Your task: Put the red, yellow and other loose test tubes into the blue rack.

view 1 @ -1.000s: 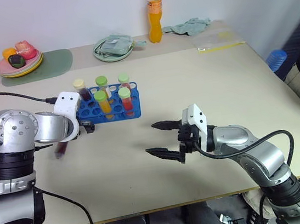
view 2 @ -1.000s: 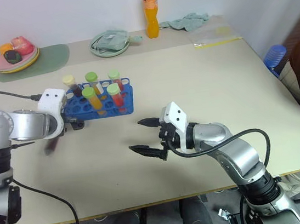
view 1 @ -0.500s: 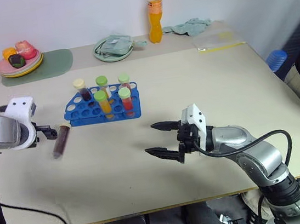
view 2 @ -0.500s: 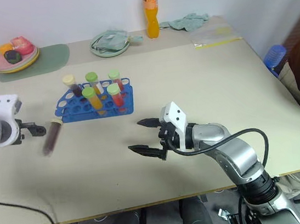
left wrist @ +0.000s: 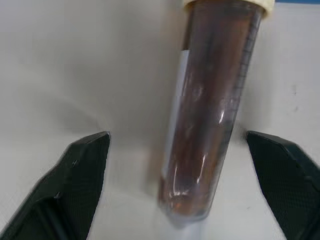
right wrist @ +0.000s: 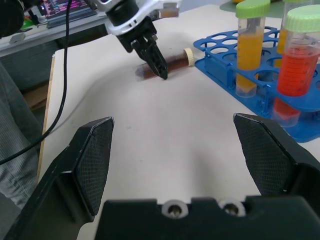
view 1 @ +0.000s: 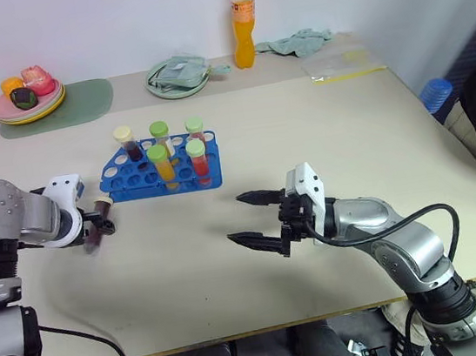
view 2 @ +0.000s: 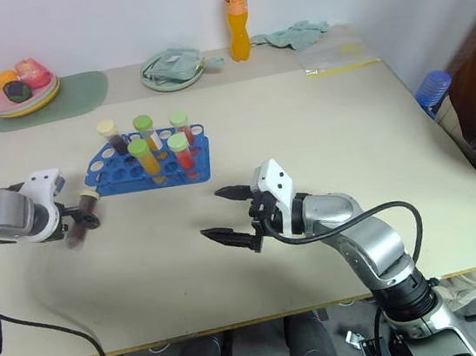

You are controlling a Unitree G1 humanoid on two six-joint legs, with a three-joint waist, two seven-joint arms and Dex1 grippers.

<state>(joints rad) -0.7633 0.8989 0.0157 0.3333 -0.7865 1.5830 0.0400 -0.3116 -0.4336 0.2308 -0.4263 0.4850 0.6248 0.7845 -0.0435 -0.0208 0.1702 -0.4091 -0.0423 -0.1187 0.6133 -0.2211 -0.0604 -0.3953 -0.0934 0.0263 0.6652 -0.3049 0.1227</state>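
A dark maroon test tube (left wrist: 210, 115) with a cream cap lies flat on the table, just left of the blue rack (view 1: 133, 179). My left gripper (view 1: 102, 224) points down over it. It is open, with one finger on each side of the tube and a gap at both sides. The right wrist view shows that tube (right wrist: 167, 61) with its cap toward the rack. Several capped tubes stand in the rack, holding yellow, red and maroon liquid. My right gripper (view 1: 256, 218) hovers open and empty over the table's middle, right of the rack.
An orange drink bottle (view 1: 243, 19) stands at the back edge. Beside it are a green plate (view 1: 179, 74) and a teal cloth (view 1: 299, 43). A plate of fruit (view 1: 27, 96) sits on a green mat at the back left. A clear bag (view 1: 337, 64) lies at the back right.
My left hand drew away from the rack toward the left and sank, so its fingers now straddle the lying maroon tube. The tube and my right arm stayed put.
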